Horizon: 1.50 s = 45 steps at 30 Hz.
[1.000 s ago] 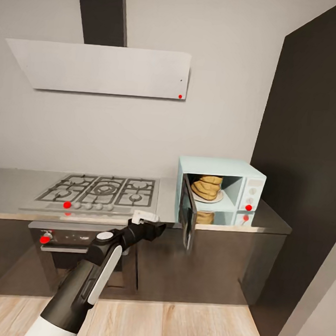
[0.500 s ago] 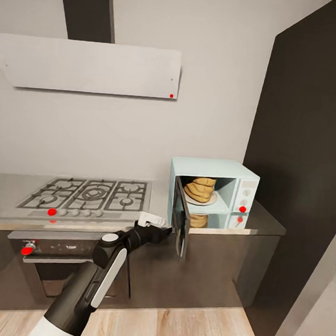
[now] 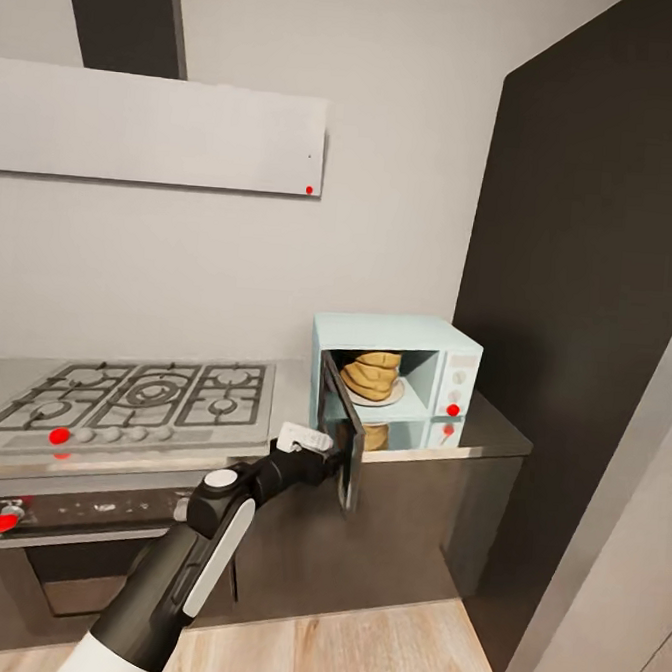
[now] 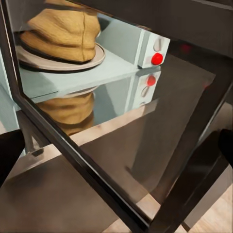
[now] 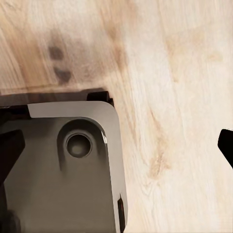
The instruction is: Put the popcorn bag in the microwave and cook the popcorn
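Sitting on the white plate inside the microwave (image 3: 394, 365) is the popcorn bag (image 3: 371, 374), so the loading step looks done. The microwave door (image 3: 337, 438) hangs open over the countertop (image 3: 469, 441); closing it and heating remain. The left gripper (image 3: 332, 463) reaches at the door's outer face, fingers spread and empty in its wrist view.

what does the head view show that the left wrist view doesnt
Head view alone: the gas hob, the white hood, the left arm and the whole microwave.

Left wrist view alone: a close look through the open door's glass, with the bag mirrored in the countertop.

Both: the popcorn bag on its plate and the red dot.
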Tool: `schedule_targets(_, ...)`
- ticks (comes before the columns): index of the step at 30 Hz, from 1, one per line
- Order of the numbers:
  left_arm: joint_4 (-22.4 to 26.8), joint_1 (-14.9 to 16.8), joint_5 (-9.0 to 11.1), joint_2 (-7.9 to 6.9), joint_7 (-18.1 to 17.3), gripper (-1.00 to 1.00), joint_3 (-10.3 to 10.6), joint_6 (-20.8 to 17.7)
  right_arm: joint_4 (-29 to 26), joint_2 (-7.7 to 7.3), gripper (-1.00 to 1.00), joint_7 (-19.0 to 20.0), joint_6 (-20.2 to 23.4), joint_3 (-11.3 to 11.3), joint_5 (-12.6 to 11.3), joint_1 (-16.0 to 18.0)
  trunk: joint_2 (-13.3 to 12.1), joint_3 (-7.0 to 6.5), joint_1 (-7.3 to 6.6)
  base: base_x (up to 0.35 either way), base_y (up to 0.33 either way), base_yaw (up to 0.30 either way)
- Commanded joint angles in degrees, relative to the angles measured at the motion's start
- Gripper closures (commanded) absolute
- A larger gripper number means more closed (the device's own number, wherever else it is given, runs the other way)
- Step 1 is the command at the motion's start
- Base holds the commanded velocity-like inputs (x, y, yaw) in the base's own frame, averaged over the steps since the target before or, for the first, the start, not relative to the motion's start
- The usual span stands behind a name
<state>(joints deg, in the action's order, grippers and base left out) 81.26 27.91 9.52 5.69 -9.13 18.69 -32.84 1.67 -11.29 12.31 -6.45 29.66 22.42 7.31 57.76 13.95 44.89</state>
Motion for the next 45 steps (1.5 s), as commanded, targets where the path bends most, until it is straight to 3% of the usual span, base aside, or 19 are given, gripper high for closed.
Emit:
schedule_targets(1,0.0,0.0,0.4,0.02,0.0,-1.0,0.0,-0.3,0.2,-0.05,-1.0,0.1,-0.3,0.5,0.5,0.1,0.1,0.08,0.01,0.0,0.0,-0.016)
schedule_targets(15,-1.4,-0.3,0.7,-0.59,-0.5,-1.0,-0.4,-0.2,0.2,0.39,-1.0,0.0,-0.3,0.3,0.9,0.0,0.1,0.08,0.01,0.024,0.0,-0.001)
schedule_targets(27,-3.9,-0.3,1.0,0.03,-1.2,-1.0,0.3,0.0,0.2,0.39,-1.0,0.0,-0.3,0.3,0.9,0.0,0.1,0.08,0.01,0.171,0.0,0.0)
schedule_targets(28,-4.0,-0.3,1.1,0.07,-1.8,-1.0,0.3,0.7,0.2,0.39,-1.0,0.0,-0.4,0.3,0.9,0.0,0.1,0.08,0.01,0.002,0.0,0.0)
schedule_targets(30,-5.3,-0.3,1.2,0.1,-9.6,-1.0,0.3,6.8,0.2,0.39,-1.0,0.0,-0.4,0.3,0.9,0.0,0.1,0.08,0.01,0.0,0.0,0.0)
schedule_targets(32,-6.7,-0.3,1.3,0.05,-15.0,-1.0,0.0,8.8,0.2,0.39,-1.0,0.0,-0.4,0.3,0.8,0.0,0.1,0.08,0.01,0.0,0.0,0.0)
schedule_targets(36,-7.4,-0.3,1.2,0.02,-17.0,-1.0,-0.1,9.7,0.2,0.39,-1.0,0.0,-0.4,0.3,0.8,0.0,0.1,0.08,0.01,0.0,0.0,0.0)
schedule_targets(45,-8.6,-0.3,0.7,0.1,-16.9,-1.0,-0.1,9.8,0.2,0.42,-1.0,0.0,-0.4,0.3,0.8,0.0,0.1,0.08,0.01,0.096,0.0,0.0)
